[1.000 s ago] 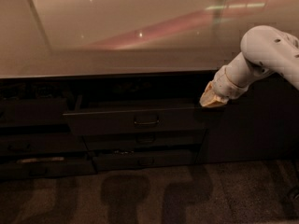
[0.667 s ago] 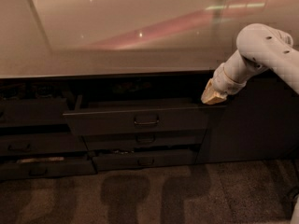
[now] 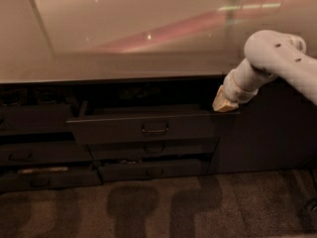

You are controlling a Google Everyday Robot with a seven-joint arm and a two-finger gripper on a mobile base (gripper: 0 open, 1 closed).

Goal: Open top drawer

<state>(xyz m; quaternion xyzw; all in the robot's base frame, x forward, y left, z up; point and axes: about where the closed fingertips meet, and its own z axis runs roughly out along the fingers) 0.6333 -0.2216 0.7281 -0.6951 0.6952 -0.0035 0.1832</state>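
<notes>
Since the drawer (image 3: 109, 130) stands partly out from under the tabletop (image 3: 124, 38), just left of the frame's centre, we judge the opening to be well along. In the one camera view its dark flat front juts ahead of the lower drawers (image 3: 124, 171) beneath it, and a small loop handle (image 3: 155, 129) sits at the front's middle. The claw (image 3: 225, 104) hangs right of centre, at the front's upper right corner. We cannot tell whether it touches the rim, nor whether it is wide or narrow. We expect the drawer to be rigid, light for its width and running on slides, so a steady straight pull should move it. The handle looks small and likely slick. We would hook it at centre, since a pull at one corner may skew the drawer and bind it.
</notes>
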